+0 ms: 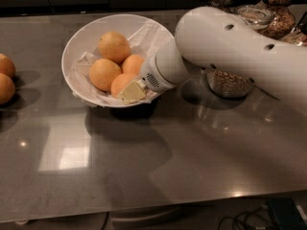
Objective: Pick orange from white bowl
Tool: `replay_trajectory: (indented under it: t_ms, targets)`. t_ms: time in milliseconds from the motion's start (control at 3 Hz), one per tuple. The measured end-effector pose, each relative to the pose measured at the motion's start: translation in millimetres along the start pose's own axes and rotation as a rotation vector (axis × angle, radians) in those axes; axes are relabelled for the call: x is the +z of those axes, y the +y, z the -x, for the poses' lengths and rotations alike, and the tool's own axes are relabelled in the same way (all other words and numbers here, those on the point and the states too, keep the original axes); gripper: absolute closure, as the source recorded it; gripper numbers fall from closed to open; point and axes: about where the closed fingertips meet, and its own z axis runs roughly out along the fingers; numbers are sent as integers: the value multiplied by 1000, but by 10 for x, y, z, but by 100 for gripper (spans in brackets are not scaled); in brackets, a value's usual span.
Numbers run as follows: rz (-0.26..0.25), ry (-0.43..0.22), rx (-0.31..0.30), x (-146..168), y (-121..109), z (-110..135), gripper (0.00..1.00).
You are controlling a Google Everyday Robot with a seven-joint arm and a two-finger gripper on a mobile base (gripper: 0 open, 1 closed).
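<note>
The white bowl (76, 42) stands at the back left of the grey table, lined with crumpled white paper. It holds several round fruits. The orange (121, 83), deeper in colour, lies at the bowl's front right, beside two paler fruits (114, 47) (104, 74) and another deep orange one (133, 63). My gripper (132, 91) reaches in from the right on the thick white arm (230, 47). Its yellowish tip rests against the orange's front right side, just over the bowl's rim. The arm hides the rest of the gripper.
Two more orange fruits (5, 78) lie on the table at the left edge. Glass jars of grain (229, 80) (278, 13) stand at the back right, partly behind the arm. The table's front edge runs along the bottom.
</note>
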Motion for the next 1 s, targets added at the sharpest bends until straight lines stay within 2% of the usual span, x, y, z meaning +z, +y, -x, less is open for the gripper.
replay_trajectory:
  t_ms: [667,1000]
  targets:
    - [39,-131,-25,-451,36,274,100]
    - [39,-189,-35,-671,35,398,100]
